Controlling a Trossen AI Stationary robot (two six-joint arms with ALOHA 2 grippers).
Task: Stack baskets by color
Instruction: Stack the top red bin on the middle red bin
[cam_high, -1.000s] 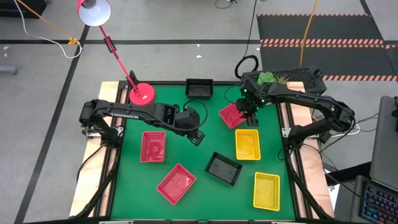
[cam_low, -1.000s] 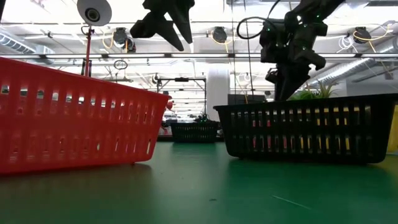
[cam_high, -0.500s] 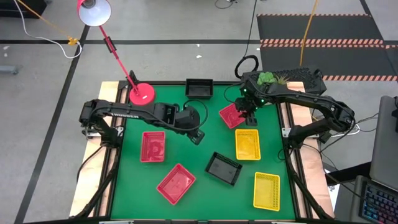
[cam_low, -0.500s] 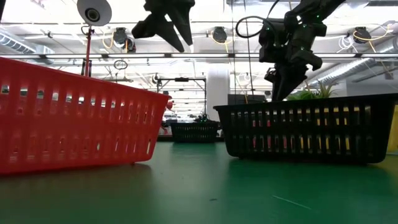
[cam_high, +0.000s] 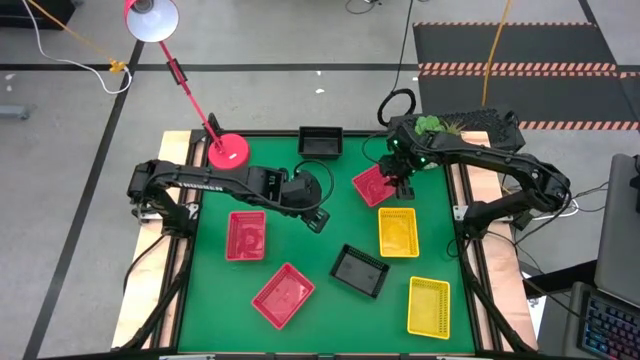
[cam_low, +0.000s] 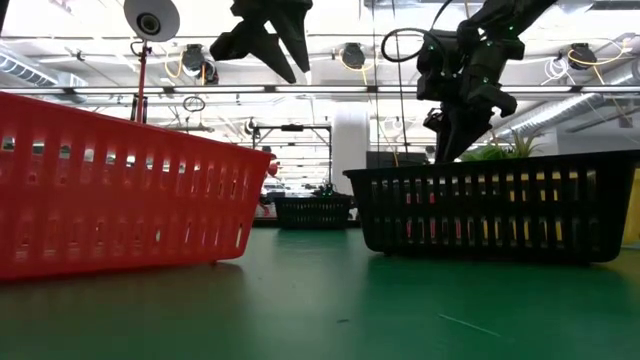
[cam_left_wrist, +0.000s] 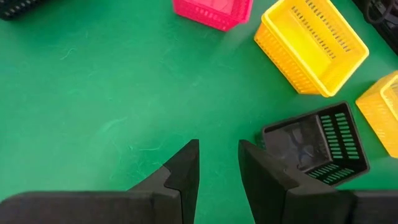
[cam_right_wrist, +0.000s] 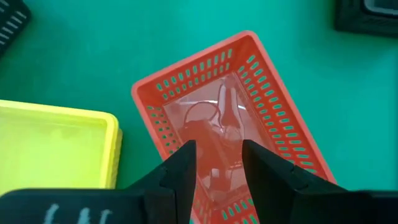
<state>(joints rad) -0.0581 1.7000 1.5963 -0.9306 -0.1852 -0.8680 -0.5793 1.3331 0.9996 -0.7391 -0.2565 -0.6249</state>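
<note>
Three red baskets rest flat on the green mat: one (cam_high: 246, 235) at the left, one (cam_high: 283, 295) near the front, one (cam_high: 373, 185) at the far right. Two yellow baskets (cam_high: 397, 231) (cam_high: 429, 306) lie on the right, and two black ones (cam_high: 360, 270) (cam_high: 321, 142) at the middle and the far edge. My left gripper (cam_high: 317, 217) (cam_left_wrist: 217, 163) hangs open over bare mat near the centre, with the middle black basket (cam_left_wrist: 317, 146) nearer the front edge. My right gripper (cam_high: 400, 190) (cam_right_wrist: 217, 163) hovers open above the far-right red basket (cam_right_wrist: 230, 118), with nothing between its fingers.
A pink-red lamp base (cam_high: 228, 151) stands at the mat's far left corner, its arm slanting off beyond the table. A green plant (cam_high: 430, 125) sits behind the right arm's base. Bare mat lies open at the centre left and along the near edge.
</note>
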